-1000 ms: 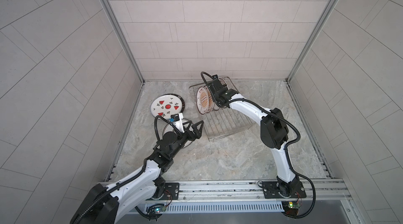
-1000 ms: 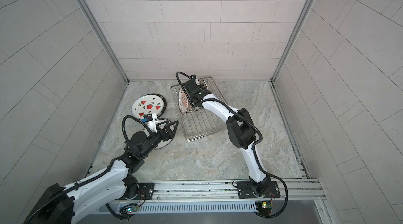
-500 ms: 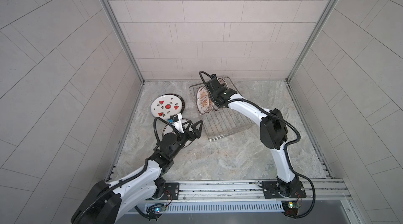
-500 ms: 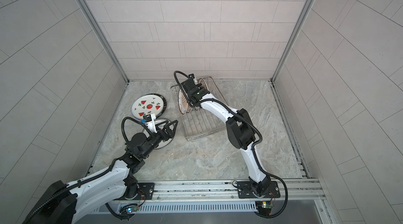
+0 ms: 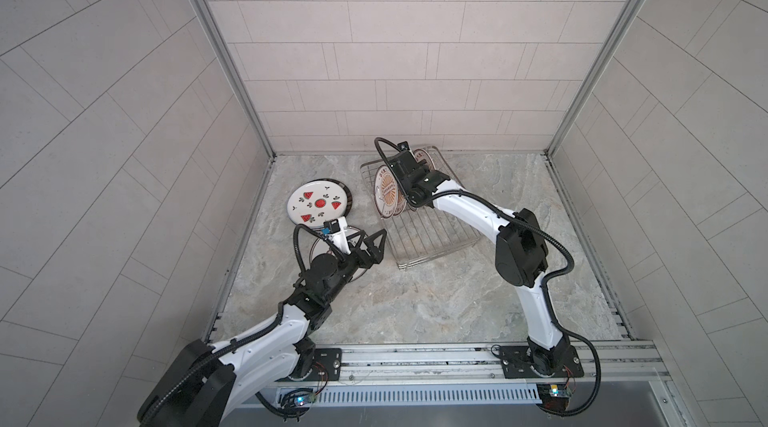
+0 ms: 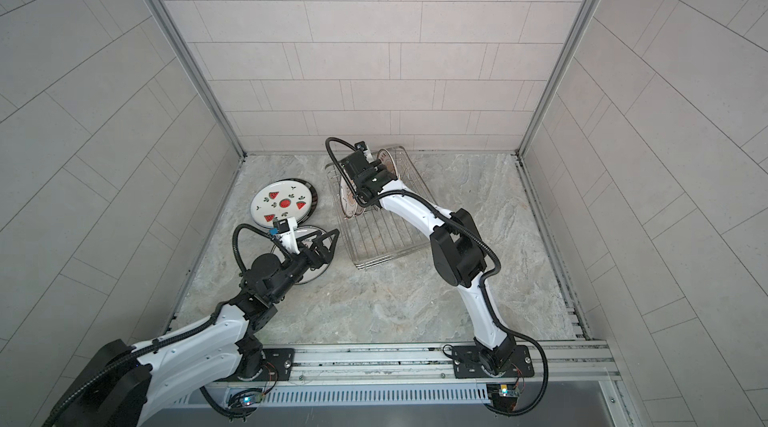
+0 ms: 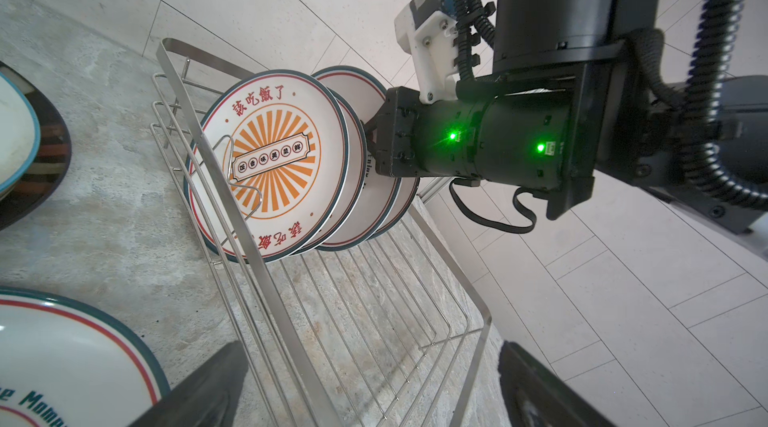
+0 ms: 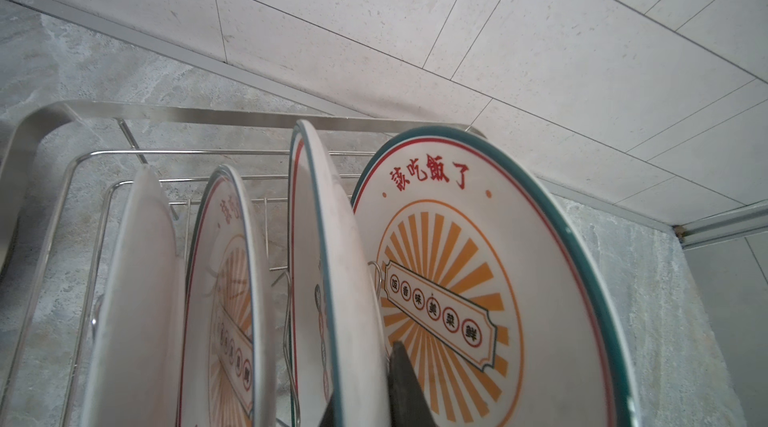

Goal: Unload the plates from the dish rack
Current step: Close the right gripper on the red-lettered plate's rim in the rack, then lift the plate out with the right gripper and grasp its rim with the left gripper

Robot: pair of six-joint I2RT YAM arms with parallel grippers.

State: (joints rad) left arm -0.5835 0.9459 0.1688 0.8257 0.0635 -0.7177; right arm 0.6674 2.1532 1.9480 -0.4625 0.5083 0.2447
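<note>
Four plates [image 8: 457, 279] stand in the rack [image 5: 432, 233], and the right gripper [image 7: 370, 141], partly open a second ago, now clamps the rim of a middle plate [image 8: 328, 238], so lifting can begin, while the left gripper [image 5: 372, 234] waits spread wide beside the rack.

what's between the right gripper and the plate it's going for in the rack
Nothing visible: the right gripper is shut on the rim of that plate, upright in the dish rack. A sunburst plate stands close on each side.
</note>
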